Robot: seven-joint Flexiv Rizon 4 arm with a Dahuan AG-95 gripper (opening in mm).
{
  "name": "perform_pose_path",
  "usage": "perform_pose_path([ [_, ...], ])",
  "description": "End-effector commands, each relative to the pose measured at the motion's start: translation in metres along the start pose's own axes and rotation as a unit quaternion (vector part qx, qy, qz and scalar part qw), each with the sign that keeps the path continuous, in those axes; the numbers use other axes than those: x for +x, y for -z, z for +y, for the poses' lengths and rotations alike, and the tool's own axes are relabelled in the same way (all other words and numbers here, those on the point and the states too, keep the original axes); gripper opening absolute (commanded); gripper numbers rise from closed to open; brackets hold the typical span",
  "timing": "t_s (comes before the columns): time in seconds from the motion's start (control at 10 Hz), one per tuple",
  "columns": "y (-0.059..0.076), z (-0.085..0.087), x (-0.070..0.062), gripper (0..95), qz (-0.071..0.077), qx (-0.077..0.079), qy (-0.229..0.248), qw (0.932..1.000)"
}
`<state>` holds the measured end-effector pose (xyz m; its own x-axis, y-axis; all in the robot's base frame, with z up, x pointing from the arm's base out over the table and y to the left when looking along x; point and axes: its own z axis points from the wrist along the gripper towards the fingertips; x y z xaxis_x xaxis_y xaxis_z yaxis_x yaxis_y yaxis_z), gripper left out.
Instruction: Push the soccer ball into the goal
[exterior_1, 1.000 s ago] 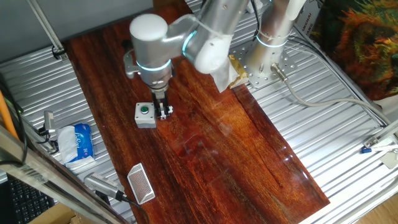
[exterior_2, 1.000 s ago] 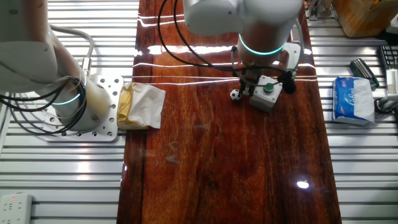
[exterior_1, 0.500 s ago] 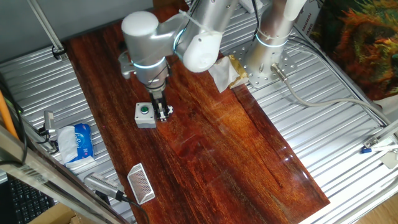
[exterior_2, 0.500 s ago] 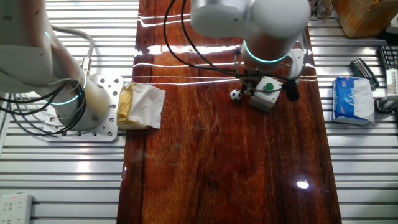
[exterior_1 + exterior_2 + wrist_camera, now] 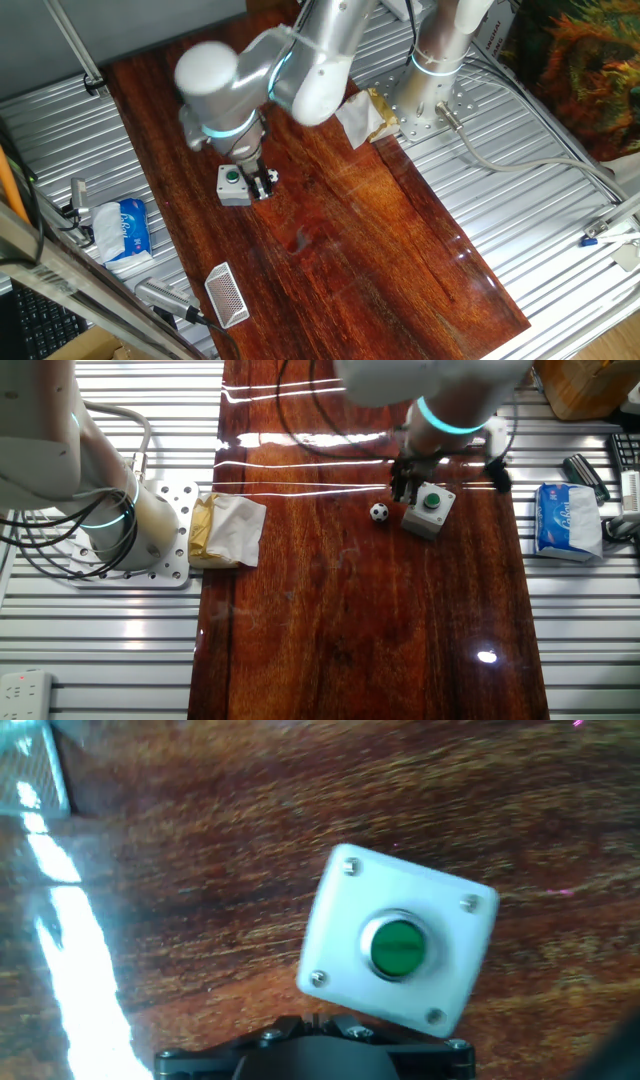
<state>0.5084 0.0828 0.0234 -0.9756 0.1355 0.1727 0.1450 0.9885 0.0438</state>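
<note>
Hand view shows mostly the button box [image 5: 398, 950], grey with a green round button, sitting on the wooden table [image 5: 200, 850]. No ball in that view, but the closed black fingers are visible at the bottom edge.

Soccer ball [image 5: 379, 512] is on the table just beside the button box [image 5: 429, 509], on the side facing this arm's base. In one fixed view the ball isn't clearly separable from the gripper [image 5: 262, 184], which sits low right next to the box [image 5: 233, 184]. In the other fixed view the gripper [image 5: 403, 488] is just on the goal side of the ball and close to the box.

Fingers: look narrow, near together; closed. Nothing visibly held.

Goal [image 5: 226, 294] is the small white mesh frame near the table's edge, well apart from the ball, towards the tissue pack [image 5: 127, 228] side.

Step, my read: gripper on the ball's goal side, not behind it, push not yet landed; ball nowhere near the goal.

Next move needs: fingers low at table level on the ball's far side from the goal, then a straight sweep along the ball-to-goal line. Risk: clipping the button box, or the ball rolling off-line since it's tiny and round.
</note>
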Motion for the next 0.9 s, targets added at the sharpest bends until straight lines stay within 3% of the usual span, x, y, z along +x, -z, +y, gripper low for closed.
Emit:
perform_pose_path([
  [0.1,0.025,0.011,0.008,0.0,0.061,0.000,-0.021,0.9979],
  [0.4,0.052,0.023,0.019,0.0,0.091,-0.008,-0.027,0.9954],
  [0.6,0.050,0.024,0.020,0.0,0.097,-0.008,-0.024,0.9950],
  [0.9,0.040,0.017,0.024,0.0,0.092,-0.008,-0.012,0.9956],
])
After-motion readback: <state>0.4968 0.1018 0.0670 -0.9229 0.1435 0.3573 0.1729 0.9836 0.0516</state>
